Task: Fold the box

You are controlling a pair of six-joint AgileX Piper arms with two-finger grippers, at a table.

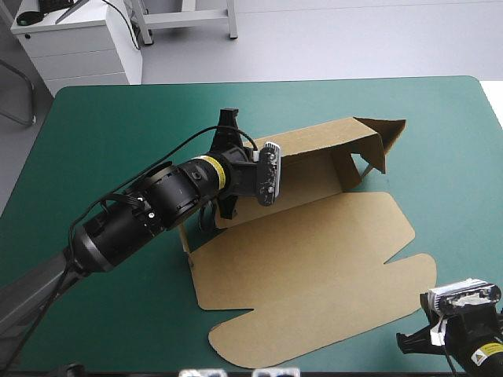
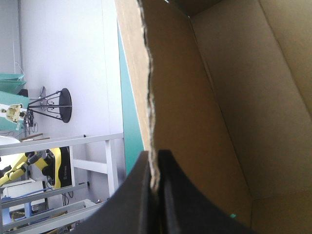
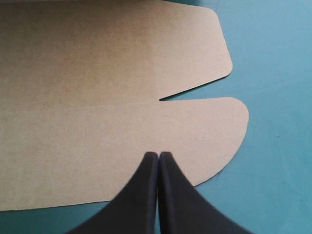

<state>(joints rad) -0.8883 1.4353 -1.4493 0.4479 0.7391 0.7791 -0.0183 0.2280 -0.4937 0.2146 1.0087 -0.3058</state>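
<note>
- While the box point(image 1: 314, 259) sits mid-table on the teal-green cover point(image 1: 110, 126), its far wall stands raised and its wide panel lies flat.
- Clamped on that wall's ragged edge is the left gripper point(image 2: 155, 156); its arm hides the box's left end from above.
- Pressed together on nothing, the right gripper point(image 3: 158, 155) hangs over a rounded near-right flap.
- On the right arm, a yellow label point(image 1: 481, 355) is too small to read.

Matt brown cardboard box point(image 1: 314, 259), ragged-edged.
</note>
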